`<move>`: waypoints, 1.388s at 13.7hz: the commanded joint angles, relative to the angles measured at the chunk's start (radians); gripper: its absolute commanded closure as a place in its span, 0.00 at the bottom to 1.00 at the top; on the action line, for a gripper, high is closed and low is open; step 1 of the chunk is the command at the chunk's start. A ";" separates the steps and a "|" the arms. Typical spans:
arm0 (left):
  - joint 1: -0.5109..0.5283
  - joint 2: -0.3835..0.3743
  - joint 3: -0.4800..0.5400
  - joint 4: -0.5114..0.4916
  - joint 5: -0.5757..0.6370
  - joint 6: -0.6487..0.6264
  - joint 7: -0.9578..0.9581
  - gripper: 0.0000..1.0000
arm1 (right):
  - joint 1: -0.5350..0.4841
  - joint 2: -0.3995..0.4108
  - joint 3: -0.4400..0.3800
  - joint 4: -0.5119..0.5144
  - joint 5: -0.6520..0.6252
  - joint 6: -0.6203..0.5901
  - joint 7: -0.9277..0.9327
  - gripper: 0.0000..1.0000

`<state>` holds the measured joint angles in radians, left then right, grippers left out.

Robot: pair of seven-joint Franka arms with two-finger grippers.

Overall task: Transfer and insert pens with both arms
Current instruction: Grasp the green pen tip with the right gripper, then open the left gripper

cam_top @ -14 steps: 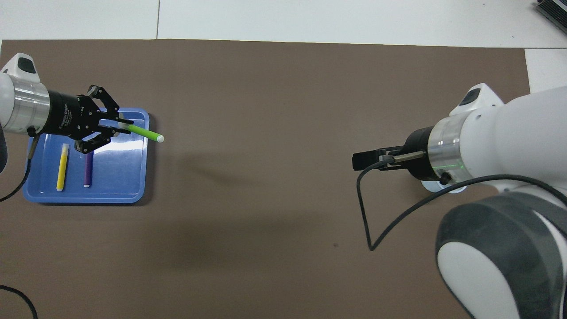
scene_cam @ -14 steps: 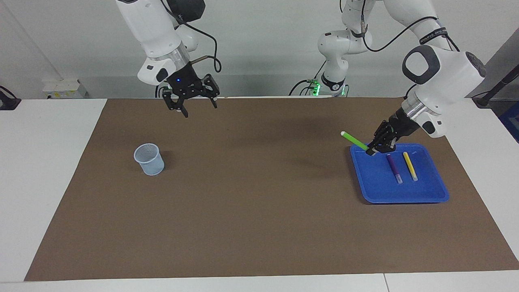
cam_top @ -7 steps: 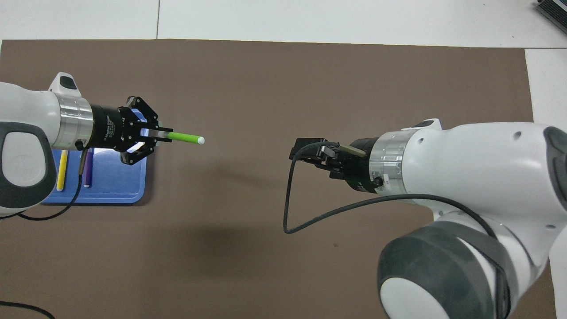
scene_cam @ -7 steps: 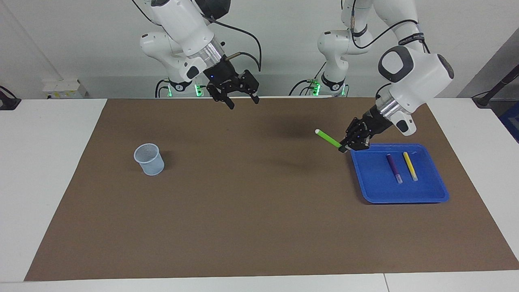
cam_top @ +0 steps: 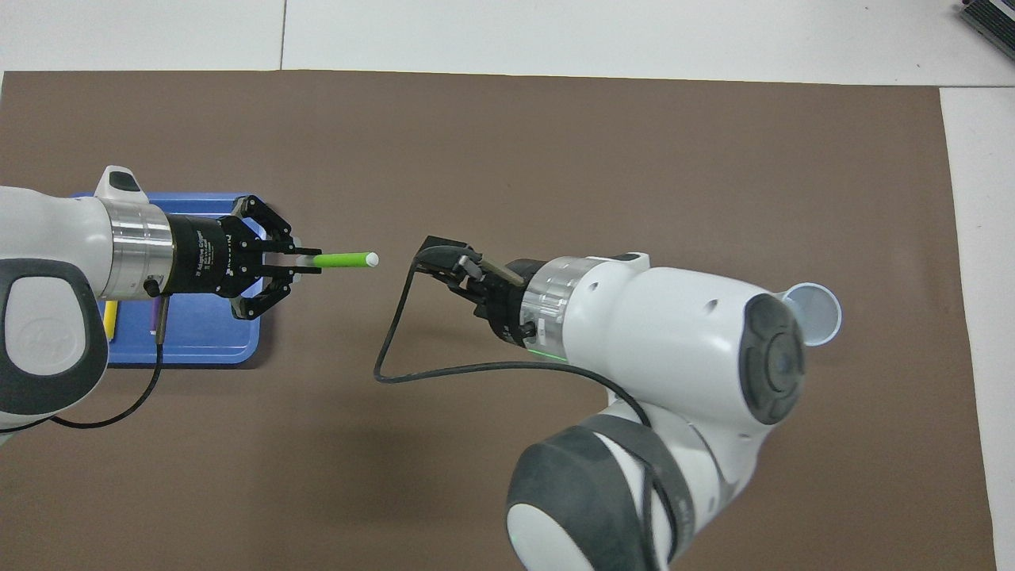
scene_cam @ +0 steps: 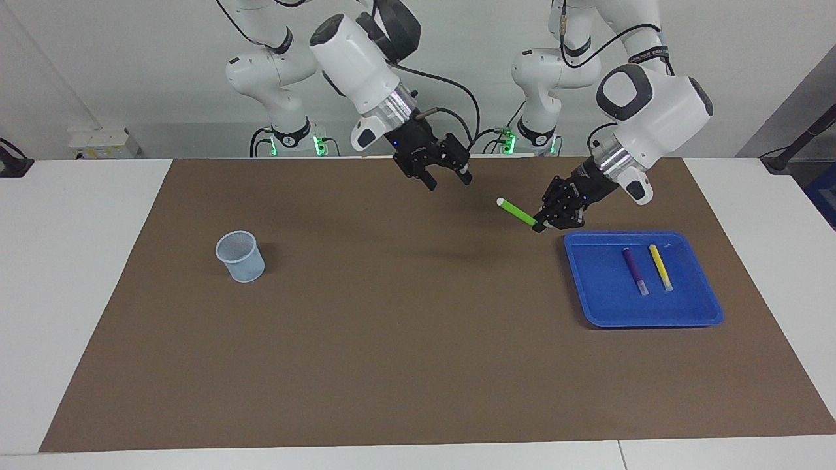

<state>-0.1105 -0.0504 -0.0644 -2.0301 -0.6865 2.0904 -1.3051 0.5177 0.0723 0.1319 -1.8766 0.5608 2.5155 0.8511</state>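
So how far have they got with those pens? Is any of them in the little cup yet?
None yet: the cup looks empty. In hand: the left gripper is shut on the green pen, up over the mat beside the blue tray, pale tip toward the open right gripper, which is close but not touching. Left: the handover, the insertion, then the purple pen and yellow pen lying in the tray.

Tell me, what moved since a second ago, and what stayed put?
The left hand, shut on the green pen, carried it off the blue tray toward the table's middle. The right hand, open, swung from near the cup's end toward the middle to meet it. Nothing was let go. The purple pen and yellow pen stayed in the tray, and the cup stayed put.
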 commanded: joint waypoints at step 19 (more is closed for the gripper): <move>-0.067 -0.083 0.011 -0.079 -0.021 0.062 -0.089 1.00 | 0.090 0.150 -0.001 0.119 0.014 0.189 0.103 0.80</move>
<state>-0.1578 -0.0984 -0.0664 -2.0724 -0.6924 2.1282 -1.3804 0.6085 0.2064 0.1287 -1.7773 0.5640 2.6904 0.9666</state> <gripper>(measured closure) 0.833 0.692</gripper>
